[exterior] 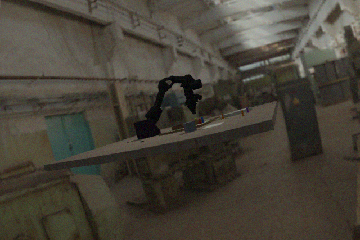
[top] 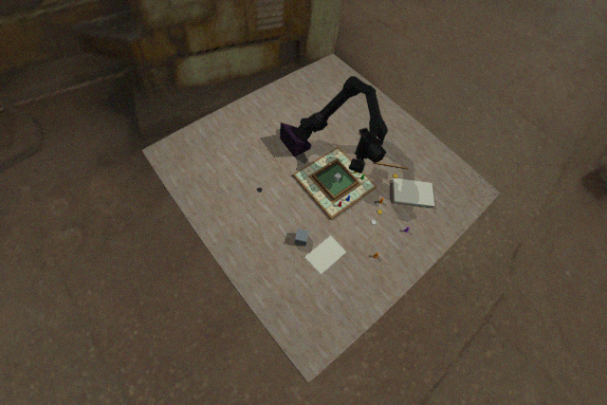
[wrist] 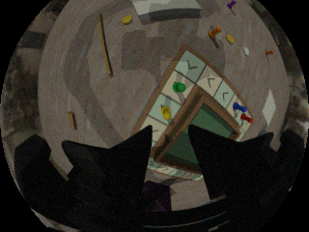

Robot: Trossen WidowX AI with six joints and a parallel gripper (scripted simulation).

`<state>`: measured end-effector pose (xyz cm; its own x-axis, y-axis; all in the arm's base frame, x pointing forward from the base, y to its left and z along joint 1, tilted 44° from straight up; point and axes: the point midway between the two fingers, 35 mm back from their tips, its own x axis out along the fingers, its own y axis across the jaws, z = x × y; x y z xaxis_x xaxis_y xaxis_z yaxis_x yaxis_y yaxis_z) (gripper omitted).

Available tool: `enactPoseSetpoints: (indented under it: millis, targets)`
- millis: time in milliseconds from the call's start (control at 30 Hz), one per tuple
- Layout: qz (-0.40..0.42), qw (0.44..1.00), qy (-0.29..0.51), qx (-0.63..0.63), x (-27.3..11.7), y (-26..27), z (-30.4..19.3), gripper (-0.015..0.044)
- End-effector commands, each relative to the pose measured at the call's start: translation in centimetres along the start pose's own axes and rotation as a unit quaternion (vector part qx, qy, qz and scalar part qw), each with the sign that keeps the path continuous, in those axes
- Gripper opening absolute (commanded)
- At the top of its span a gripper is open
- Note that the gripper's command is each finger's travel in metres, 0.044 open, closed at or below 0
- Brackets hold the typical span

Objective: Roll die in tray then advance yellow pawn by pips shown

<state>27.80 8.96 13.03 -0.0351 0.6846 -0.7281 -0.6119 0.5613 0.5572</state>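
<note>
The yellow pawn (exterior: 196, 119) (wrist: 166, 113) is seen upright on the board (top: 313, 199) (wrist: 190, 65), beside the green pawn (top: 362, 176) (wrist: 179, 87), but is hidden from the top view. One die (top: 338, 176) lies in the tray (top: 333, 187) (wrist: 210, 118); its pips cannot be read. The jaws (top: 356, 165) (exterior: 193, 112) are parted about halfway above the board, with nothing gripped or touched. One red pawn (top: 340, 204) (exterior: 199, 121) (wrist: 246, 118) and one blue pawn (top: 348, 198) (exterior: 202, 120) (wrist: 239, 107) are also counted there. Off the board, two orange pawns (top: 380, 200) (exterior: 242, 113) (wrist: 215, 33), one purple pawn (top: 406, 230) (exterior: 247, 110) (wrist: 232, 5), two yellow discs (top: 379, 211) (wrist: 126, 19) and one white disc (top: 373, 222) (wrist: 246, 51) are found. One book (top: 413, 192) (wrist: 169, 11), cut off in the wrist view, is placed toward the bench's (top: 294, 303) (exterior: 174, 144) (wrist: 53, 87) right corner in the top view; one box (top: 301, 237) (exterior: 190, 126) is set nearer its lower left edge.
</note>
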Motion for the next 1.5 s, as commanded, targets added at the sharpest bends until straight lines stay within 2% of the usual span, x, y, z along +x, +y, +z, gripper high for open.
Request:
enactPoseSetpoints:
  millis: [0,1067,1233,1467]
  targets:
    - [0.000,1.000,-0.002,-0.005,0.9,0.1,0.2,0.0200]
    - [0.001,1.000,-0.003,-0.006,5.4,0.1,0.2,0.0200]
    - [0.001,1.000,-0.003,-0.006,5.4,0.1,0.2,0.0069]
    - [0.001,1.000,-0.003,-0.006,5.4,0.1,0.2,0.0022]
